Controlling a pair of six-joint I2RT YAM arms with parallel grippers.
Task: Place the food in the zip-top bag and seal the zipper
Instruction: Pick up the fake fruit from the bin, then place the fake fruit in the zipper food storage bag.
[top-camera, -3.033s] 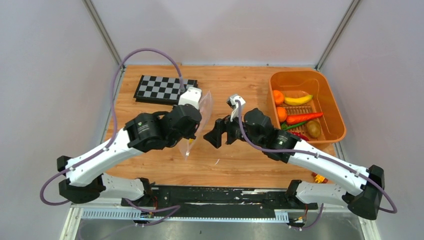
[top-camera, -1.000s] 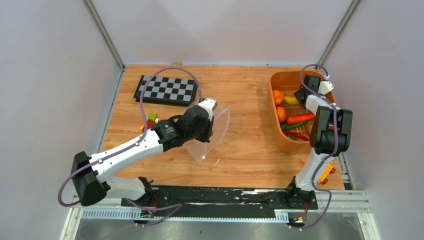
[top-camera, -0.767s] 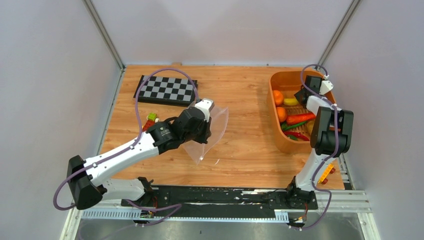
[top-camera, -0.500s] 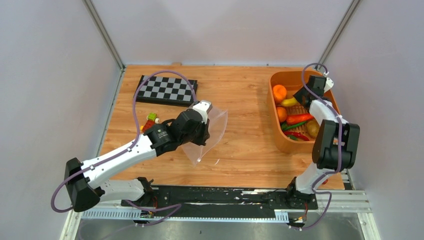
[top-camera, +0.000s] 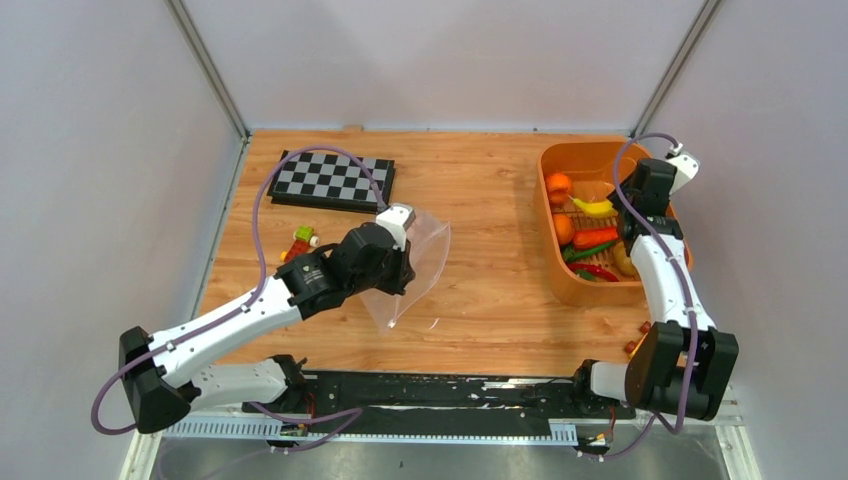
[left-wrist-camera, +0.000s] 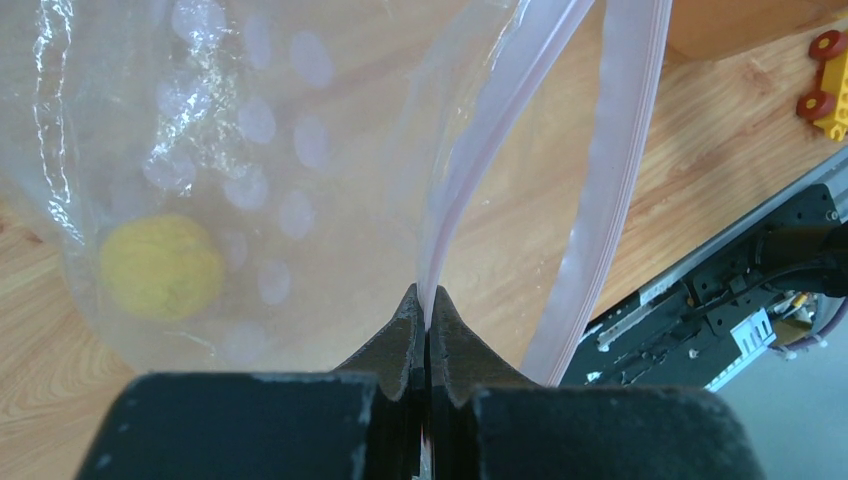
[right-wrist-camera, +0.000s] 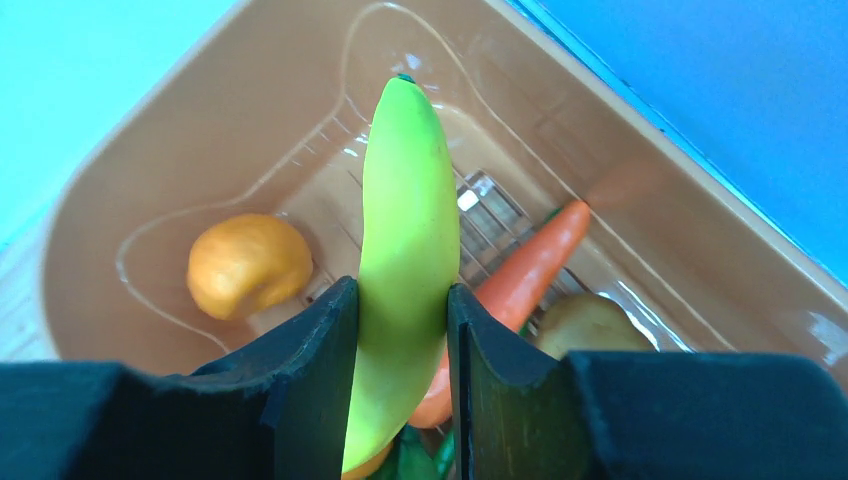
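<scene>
Swung away from the bag since three seconds ago, the right gripper now reaches into the orange basket. Within the last second its wrist has drifted from the basket's far right corner toward its far right rim. Its jaws stand part-way closed on a yellow-green banana, one finger pressing each side of the fruit's middle. The banana's tip points to the basket's left wall. Below it on the basket floor lie an orange ball, left of the banana in the wrist view, a carrot to its right, and a brownish piece just beside the carrot. From above, a second orange ball, a red chilli and a green pepper also show in the basket's near half.

Over that same second the left gripper has slid a little farther from the basket, carrying the zip-top bag with it. The bag hangs well to the left of the basket, over the wooden table. The left jaws are pressed fully together on the bag's top edge, pinching one side of the pink zipper. The other zipper strip bows away, so the mouth stands open toward the basket. One yellow ball rests inside the bag near its bottom. A checkerboard lies farther left of the basket than the bag, and little block toys sit farther left still.
</scene>
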